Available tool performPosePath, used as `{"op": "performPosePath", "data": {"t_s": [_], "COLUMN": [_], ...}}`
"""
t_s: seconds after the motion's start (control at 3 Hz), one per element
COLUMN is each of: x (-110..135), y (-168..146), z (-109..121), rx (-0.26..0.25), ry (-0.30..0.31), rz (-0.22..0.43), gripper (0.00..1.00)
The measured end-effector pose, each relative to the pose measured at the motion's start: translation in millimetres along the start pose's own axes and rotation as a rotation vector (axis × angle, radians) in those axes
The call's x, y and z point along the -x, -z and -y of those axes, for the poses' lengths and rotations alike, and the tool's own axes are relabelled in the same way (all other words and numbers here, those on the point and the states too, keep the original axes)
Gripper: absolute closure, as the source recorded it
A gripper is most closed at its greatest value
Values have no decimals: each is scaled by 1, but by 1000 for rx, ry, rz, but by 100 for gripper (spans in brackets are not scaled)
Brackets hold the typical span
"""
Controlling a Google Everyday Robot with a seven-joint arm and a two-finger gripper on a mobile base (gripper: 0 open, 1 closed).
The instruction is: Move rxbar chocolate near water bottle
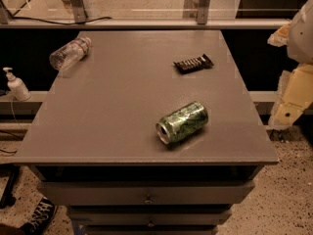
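Observation:
The rxbar chocolate [193, 63] is a flat black bar with pale lettering, lying on the far right part of the grey table [122, 111]. The water bottle [70, 53] is clear crinkled plastic and lies on its side at the far left corner, cap pointing right. My gripper [289, 109] hangs with the cream and white arm off the table's right side, well apart from both and to the right of the bar.
A green patterned can [182, 122] lies on its side near the front middle of the table. A small white pump dispenser [16, 84] stands on a ledge to the left. Drawers sit under the tabletop. A shoe [39, 214] shows at the bottom left.

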State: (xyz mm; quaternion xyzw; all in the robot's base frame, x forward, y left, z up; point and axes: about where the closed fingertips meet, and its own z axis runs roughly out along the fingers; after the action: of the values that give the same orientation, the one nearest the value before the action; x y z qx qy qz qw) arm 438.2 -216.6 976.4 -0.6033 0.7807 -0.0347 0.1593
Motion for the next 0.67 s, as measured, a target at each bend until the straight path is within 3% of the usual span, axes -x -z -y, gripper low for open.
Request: {"op": "performPosePath", "data": {"t_s": [0.33,0.67], "x": [0,6], "y": [0,-10], "z": [0,20], "rx": [0,-30], "ry": [0,-19], "rz": [0,71], "gripper": [0,0]}}
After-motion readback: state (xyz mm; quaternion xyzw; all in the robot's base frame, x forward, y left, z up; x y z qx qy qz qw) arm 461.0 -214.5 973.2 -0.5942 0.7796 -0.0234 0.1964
